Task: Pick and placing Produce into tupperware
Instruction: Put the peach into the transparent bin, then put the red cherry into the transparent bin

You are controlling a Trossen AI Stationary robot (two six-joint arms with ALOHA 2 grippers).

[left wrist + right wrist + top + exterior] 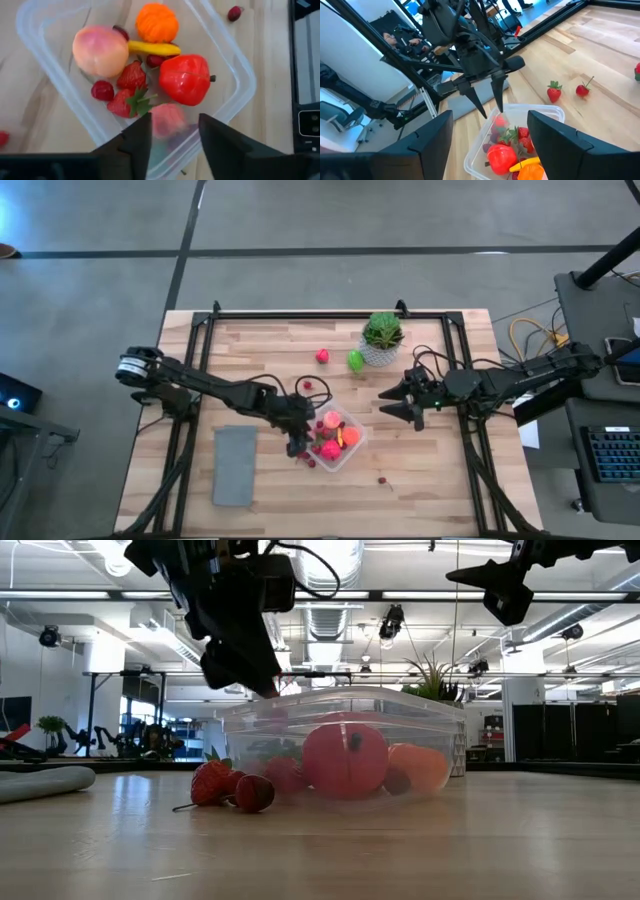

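Note:
The clear tupperware (352, 448) stands on the table's middle. In it lie a pink peach (100, 50), an orange piece (156, 22), a yellow piece (152, 48), a big red fruit (185, 79) and strawberries (131, 75). My left gripper (174, 120) hangs open over the box's left corner, fingers slanting down. A blurred pink-red piece (167, 120) shows just below its fingertips inside the box, apart from them. My right gripper (400, 402) waits open in the air to the right of the box, with nothing between its fingers.
Loose produce lies on the wood: two red berries (253, 793) against the box's outer wall, a red piece (322, 356) and a green one (355, 360) farther back, a small red one (382, 478) near the front. A potted plant (382, 335) stands behind. A flat grey rectangle (235, 465) lies front left.

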